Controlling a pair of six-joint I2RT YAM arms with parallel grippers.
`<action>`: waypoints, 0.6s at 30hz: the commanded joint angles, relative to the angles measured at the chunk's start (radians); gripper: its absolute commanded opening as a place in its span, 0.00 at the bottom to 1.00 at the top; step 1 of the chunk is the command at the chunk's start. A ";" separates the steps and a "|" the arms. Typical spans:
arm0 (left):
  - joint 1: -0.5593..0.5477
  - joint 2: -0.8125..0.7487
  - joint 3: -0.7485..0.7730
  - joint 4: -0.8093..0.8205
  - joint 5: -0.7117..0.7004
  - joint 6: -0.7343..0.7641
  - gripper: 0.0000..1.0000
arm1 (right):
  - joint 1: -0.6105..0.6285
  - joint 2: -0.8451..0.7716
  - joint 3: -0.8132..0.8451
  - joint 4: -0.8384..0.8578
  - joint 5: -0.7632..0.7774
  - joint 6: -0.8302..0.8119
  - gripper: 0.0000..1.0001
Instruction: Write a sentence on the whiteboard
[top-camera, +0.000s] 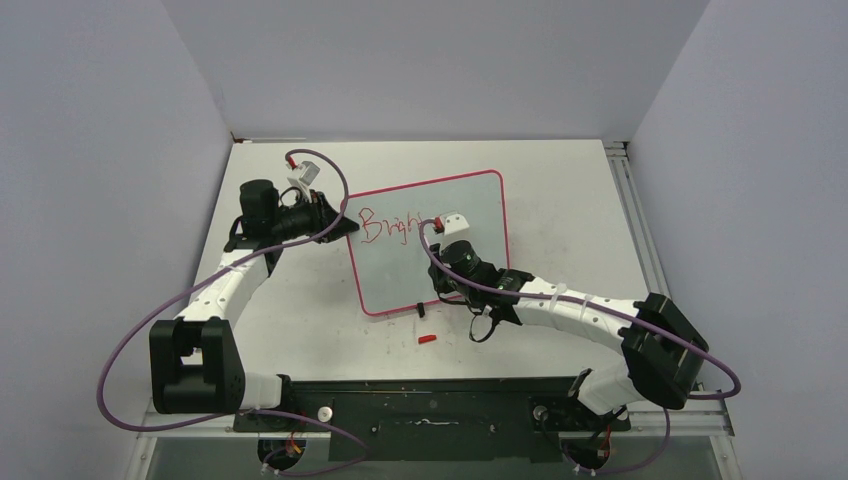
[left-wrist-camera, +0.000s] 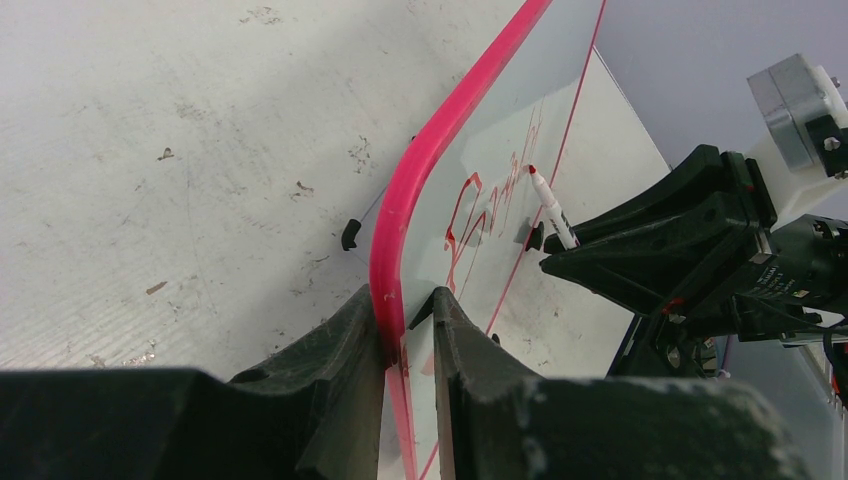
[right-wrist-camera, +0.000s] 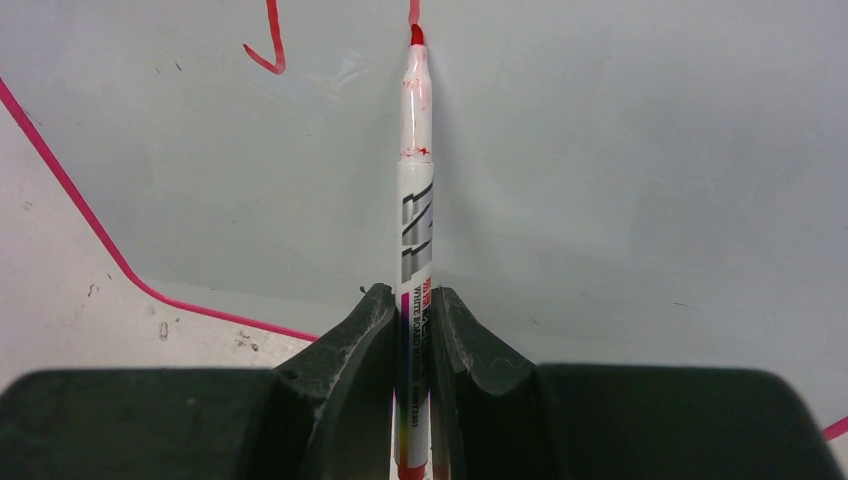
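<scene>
My left gripper (left-wrist-camera: 408, 300) was pinched narrow on the whiteboard (top-camera: 400, 275). One finger sat outside its pink-red frame (left-wrist-camera: 400, 200) and the other lay on the glossy face, so the rim ran straight out ahead from between my fingertips. Ahead of that grip and just to the outer side of the rim, a small black foot (left-wrist-camera: 349, 233) stood on the scuffed table (top-camera: 560, 200). My right gripper (right-wrist-camera: 412, 300) was clamped on the barrel of a marker (right-wrist-camera: 415, 180), which stuck straight out past my fingertips, white-bodied with printed lettering I could not read in full. Its red tip rested against the board's face at the end of a red stroke. The red handwritten lettering (top-camera: 385, 228) lay on the board between my two grippers, running from just in front of the left one toward the marker tip. I could make out "Brigh", with whatever came after hidden under my right wrist. Behind my right gripper, just off the board's near edge, a small red cap (top-camera: 428, 340) lay on the table.
</scene>
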 joint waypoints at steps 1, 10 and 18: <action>-0.007 -0.040 0.023 0.023 -0.011 0.033 0.15 | -0.001 -0.057 0.005 -0.040 0.033 0.000 0.05; -0.007 -0.041 0.023 0.024 -0.011 0.033 0.15 | -0.009 -0.117 0.017 -0.017 0.039 -0.045 0.05; -0.007 -0.040 0.022 0.023 -0.011 0.033 0.15 | -0.014 -0.087 0.053 -0.013 0.024 -0.071 0.05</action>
